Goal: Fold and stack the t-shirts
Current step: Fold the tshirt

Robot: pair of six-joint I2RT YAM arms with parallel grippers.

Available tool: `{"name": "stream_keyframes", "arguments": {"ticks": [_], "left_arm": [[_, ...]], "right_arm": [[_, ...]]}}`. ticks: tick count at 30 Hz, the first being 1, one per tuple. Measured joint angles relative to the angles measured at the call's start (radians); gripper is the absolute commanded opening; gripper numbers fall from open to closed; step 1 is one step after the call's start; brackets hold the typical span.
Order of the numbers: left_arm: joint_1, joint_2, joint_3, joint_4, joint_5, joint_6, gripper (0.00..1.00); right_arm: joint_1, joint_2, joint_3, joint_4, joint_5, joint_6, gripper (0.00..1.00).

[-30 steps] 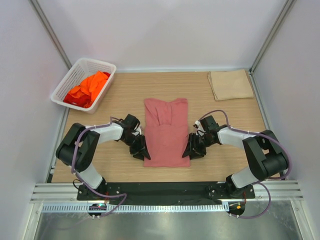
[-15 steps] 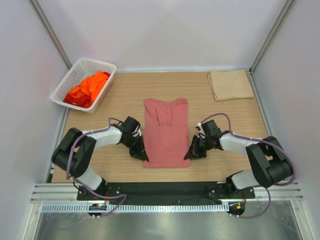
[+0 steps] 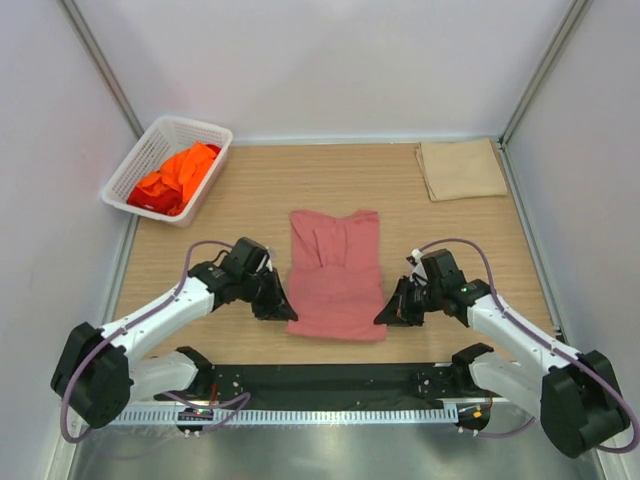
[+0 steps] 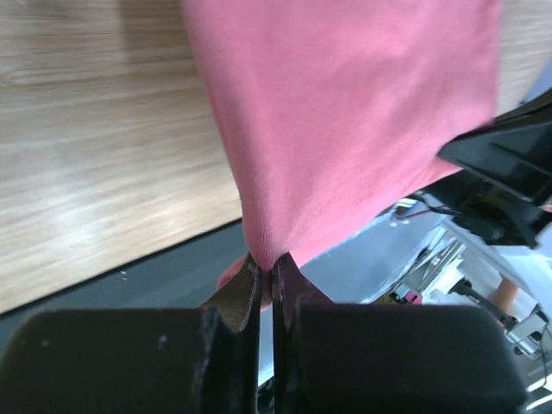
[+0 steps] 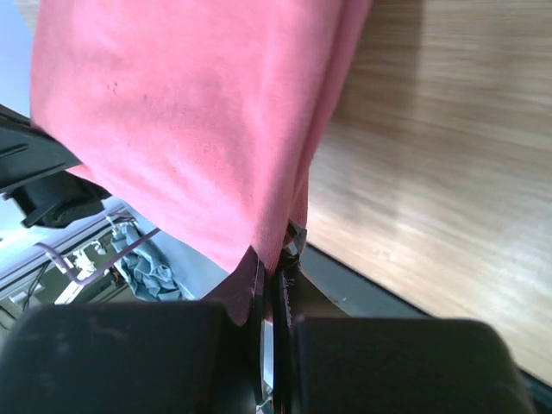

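A salmon-pink t-shirt (image 3: 336, 274), folded into a long strip, lies in the middle of the wooden table. My left gripper (image 3: 287, 312) is shut on its near left corner; the left wrist view shows the cloth (image 4: 345, 129) pinched at the gripper (image 4: 269, 266). My right gripper (image 3: 383, 316) is shut on its near right corner, with the shirt (image 5: 207, 121) pinched at the gripper (image 5: 278, 259) in the right wrist view. The near edge is lifted off the table. Orange and red t-shirts (image 3: 178, 176) lie bunched in the basket.
A white lattice basket (image 3: 205, 130) stands at the back left. A folded tan cloth (image 3: 461, 168) lies at the back right corner. A black rail (image 3: 330, 382) runs along the table's near edge.
Both grippers have risen with the shirt's near corners, dragging the shirt slightly nearer and lifting its near edge. The arms have risen.
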Motion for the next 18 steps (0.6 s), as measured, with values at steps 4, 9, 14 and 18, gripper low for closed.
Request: {"name": "stream_keyframes", "arguments": {"ticks": [4, 9, 14, 18], "left_arm": [[-0.001, -0.042, 0.095, -0.078, -0.027, -0.02, 0.0], [0.009, 0.028, 0.216, -0.139, -0.056, -0.006, 0.0], [0.076, 0.192, 0.339, -0.184, -0.05, 0.042, 0.0], [0.145, 0.32, 0.483, -0.209, -0.034, 0.1, 0.0]], "right_arm": [[0.0, -0.04, 0.066, -0.074, 0.001, 0.015, 0.02], [-0.003, 0.042, 0.2, -0.121, 0.011, 0.009, 0.02], [-0.046, 0.217, 0.358, -0.143, 0.01, -0.026, 0.02], [-0.095, 0.331, 0.465, -0.146, -0.003, -0.055, 0.02]]}}
